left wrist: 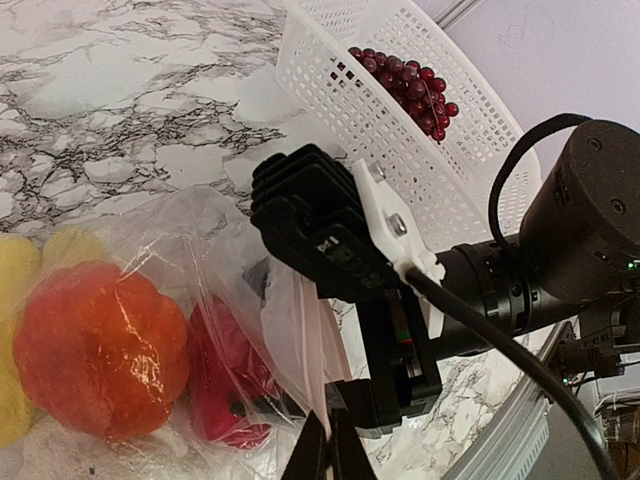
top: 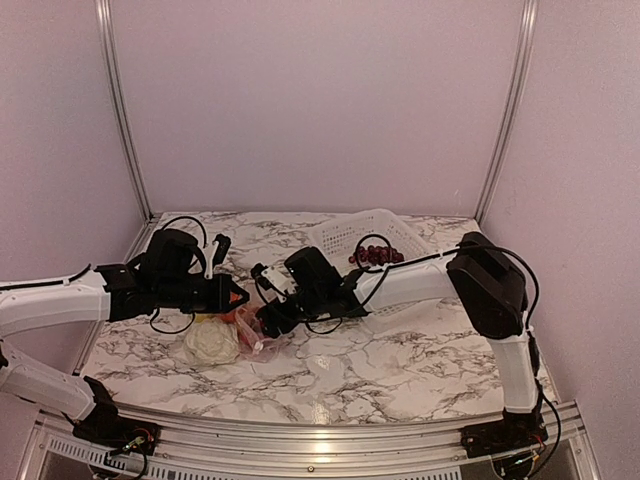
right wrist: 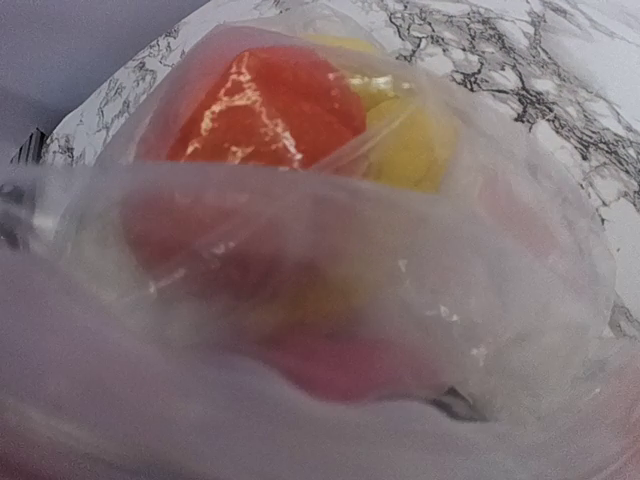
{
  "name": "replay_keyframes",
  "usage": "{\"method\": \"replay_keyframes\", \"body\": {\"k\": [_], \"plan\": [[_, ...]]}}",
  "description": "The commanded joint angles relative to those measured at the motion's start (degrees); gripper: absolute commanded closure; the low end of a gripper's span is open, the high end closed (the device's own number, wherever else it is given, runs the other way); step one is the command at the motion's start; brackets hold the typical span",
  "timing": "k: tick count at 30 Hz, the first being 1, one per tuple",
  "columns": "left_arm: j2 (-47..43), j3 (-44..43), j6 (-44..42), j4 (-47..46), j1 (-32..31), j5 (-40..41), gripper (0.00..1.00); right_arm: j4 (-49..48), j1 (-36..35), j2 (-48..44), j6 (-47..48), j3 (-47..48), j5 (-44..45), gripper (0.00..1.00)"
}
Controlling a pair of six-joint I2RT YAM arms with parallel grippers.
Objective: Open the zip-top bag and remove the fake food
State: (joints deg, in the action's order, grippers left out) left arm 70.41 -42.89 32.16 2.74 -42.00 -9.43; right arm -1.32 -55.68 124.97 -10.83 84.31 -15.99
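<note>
Left claw [left wrist: 328, 445]: fingers squeezed narrow, pinching a thin fold of the zip-top bag [left wrist: 215, 250]. We see clear, crinkly film running right down btwn them. Right claw [top: 264, 312]: can't tell its state, its wrist cam is smothered in cloudy plastic. Bag lies on the marble-print table [top: 400, 360] btwn both claws, w/ fake food [right wrist: 270, 100] inside: knobbly orange pumpkin shape [left wrist: 100, 345], glossy red piece [left wrist: 225, 390], smooth yellow lump [left wrist: 15, 350]. Bumpy cream-white piece [top: 212, 342] sits inside the bag too. Dark red grape bunch [left wrist: 410, 85], all tiny beads, rests in the white lattice basket [left wrist: 340, 110], well apart.
</note>
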Motion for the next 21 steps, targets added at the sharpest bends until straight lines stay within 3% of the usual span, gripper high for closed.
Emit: {"method": "replay_keyframes", "body": {"k": [1,9,21], "plan": [[-0.9,1.5,0.5,-1.6,0.1,0.2,1.0,7.1,0.1,5.1,-1.6,0.8,4.2,0.16],[-1.7,2.1,0.7,-1.3,0.1,0.2,1.0,6.5,-2.1,3.9,5.5,-1.4,4.8,0.01],[-4.7,4.8,1.2,0.5,0.1,-0.9,1.0,11.0,-4.6,7.1,10.6,-0.3,13.2,0.01]]}}
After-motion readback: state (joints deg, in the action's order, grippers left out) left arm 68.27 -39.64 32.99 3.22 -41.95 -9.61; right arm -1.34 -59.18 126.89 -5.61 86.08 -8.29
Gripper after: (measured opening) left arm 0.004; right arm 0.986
